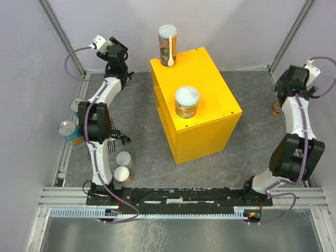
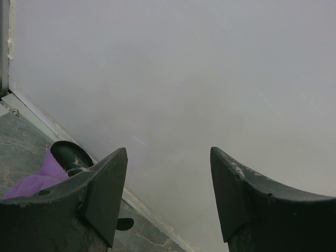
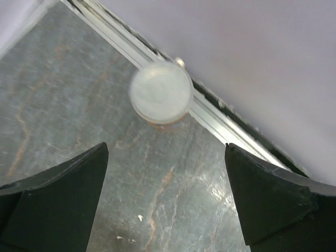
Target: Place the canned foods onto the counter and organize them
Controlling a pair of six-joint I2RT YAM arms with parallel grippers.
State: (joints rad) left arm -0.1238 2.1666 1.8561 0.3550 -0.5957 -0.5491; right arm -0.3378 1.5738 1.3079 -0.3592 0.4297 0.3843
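Looking first at the right gripper (image 3: 166, 149), you see its jaws wide apart with nothing between them. It hangs above the grey table (image 3: 79, 105), and a pale-lidded tub (image 3: 161, 93) stands just beyond the fingertips, against the metal rail at the right wall. The left gripper (image 2: 168, 157) is open about halfway and also holds nothing. It faces the far wall at the far left corner, with a purple cloth (image 2: 44, 176) just beside its left finger.

Going outward, the yellow counter (image 1: 210, 89) stands in the middle of the table. Two cans are on its top: a tall tube (image 1: 168, 45) at the far left corner and a short tub (image 1: 187, 102) nearer to you.

I judge the task is less than half done. At the left side you have a blue-labelled tin (image 1: 68, 131), a second tin (image 1: 77, 105) partly hidden behind the left arm, and two small tubs (image 1: 123, 167) near the left base, beside the striped cloth (image 1: 118, 139). With the tub at the right rail, five cans wait on the table.
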